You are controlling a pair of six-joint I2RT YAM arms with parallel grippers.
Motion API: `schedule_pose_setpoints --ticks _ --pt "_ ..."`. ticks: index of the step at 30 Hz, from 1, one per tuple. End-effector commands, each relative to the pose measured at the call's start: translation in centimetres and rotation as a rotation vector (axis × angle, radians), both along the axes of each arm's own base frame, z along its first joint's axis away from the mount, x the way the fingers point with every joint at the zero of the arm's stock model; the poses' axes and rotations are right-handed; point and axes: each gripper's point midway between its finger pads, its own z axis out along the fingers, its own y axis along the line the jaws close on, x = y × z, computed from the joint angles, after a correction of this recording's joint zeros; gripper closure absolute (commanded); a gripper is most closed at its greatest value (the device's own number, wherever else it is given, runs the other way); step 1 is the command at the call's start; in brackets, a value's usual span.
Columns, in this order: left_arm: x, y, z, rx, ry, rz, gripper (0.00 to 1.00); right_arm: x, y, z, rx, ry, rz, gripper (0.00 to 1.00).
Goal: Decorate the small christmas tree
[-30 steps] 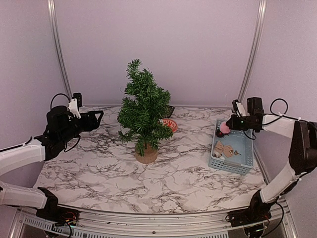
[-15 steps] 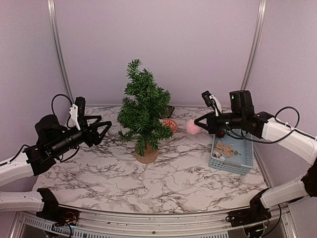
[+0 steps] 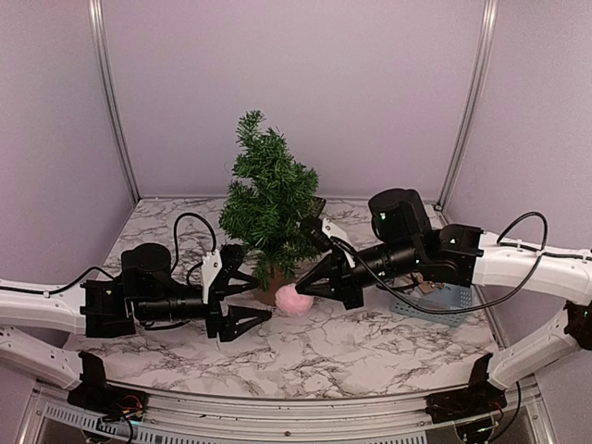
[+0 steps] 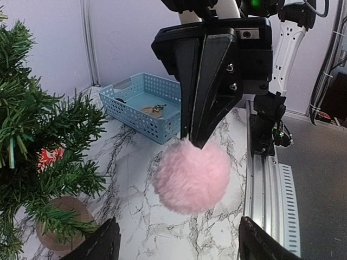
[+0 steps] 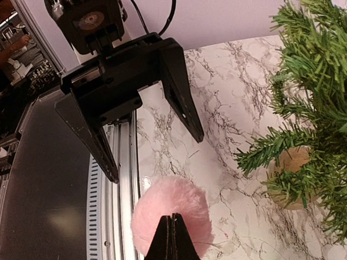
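Top external shows whole small christmas tree (image 3: 268, 199); wrist views, lower branches (image 4: 65, 127).

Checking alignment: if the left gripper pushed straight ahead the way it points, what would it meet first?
Most likely the pink pompom, hanging from the shut right gripper, centred ahead of the open left gripper; how far ahead is unclear.

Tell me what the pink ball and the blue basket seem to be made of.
The pink ball looks like soft fluffy fur or yarn: its outline is fuzzy and matte. The blue basket is probably moulded plastic: smooth walls with a regular grid of holes.
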Motion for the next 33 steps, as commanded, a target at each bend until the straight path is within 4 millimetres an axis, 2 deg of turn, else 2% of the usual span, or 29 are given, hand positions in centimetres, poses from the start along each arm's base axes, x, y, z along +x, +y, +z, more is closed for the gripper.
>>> schedule_pose_setpoints --ticks 1,5,10,13,15,19,24,25,29,31,33 --pt "-1.5 -1.5 2.4 -0.066 -0.059 -0.076 0.23 -0.6 1.5 1.7 0.039 -0.051 0.037 1.0" --pt "-1.7 -2.0 2.4 -0.07 -0.055 -0.083 0.21 -1.7 2.5 1.7 0.045 -0.053 0.08 1.0" --pt "-1.8 -2.7 2.0 -0.059 -0.048 -0.096 0.21 -2.1 3.4 1.9 0.049 -0.062 0.096 1.0" --pt "-1.9 -3.1 1.5 -0.048 -0.044 -0.106 0.25 -2.2 3.8 1.8 0.048 -0.063 0.108 1.0" --pt "-2.0 -3.1 1.4 -0.044 -0.043 -0.114 0.34 -2.2 4.1 1.5 0.043 -0.061 0.113 1.0" --pt "-2.0 -2.8 1.0 -0.038 -0.05 -0.11 0.69 -2.3 4.2 1.4 0.043 -0.062 0.115 1.0" --pt "-1.7 -2.1 0.5 -0.029 -0.055 -0.077 0.98 -2.1 4.3 1.7 0.06 -0.074 0.106 1.0" --pt "-1.6 -2.0 0.4 -0.028 -0.052 -0.068 1.0 -1.9 4.2 1.8 0.064 -0.077 0.094 0.95" --pt "-1.7 -0.7 0.0 -0.031 -0.063 -0.05 1.0 -1.0 3.2 2.9 0.081 -0.095 0.041 0.56" --pt "-2.1 0.1 0.0 -0.035 -0.083 -0.055 1.0 -0.3 2.3 3.1 0.092 -0.087 0.017 0.47" --pt "-2.4 0.8 0.2 -0.044 -0.111 -0.06 1.0 0.0 1.8 3.1 0.099 -0.075 0.019 0.46"
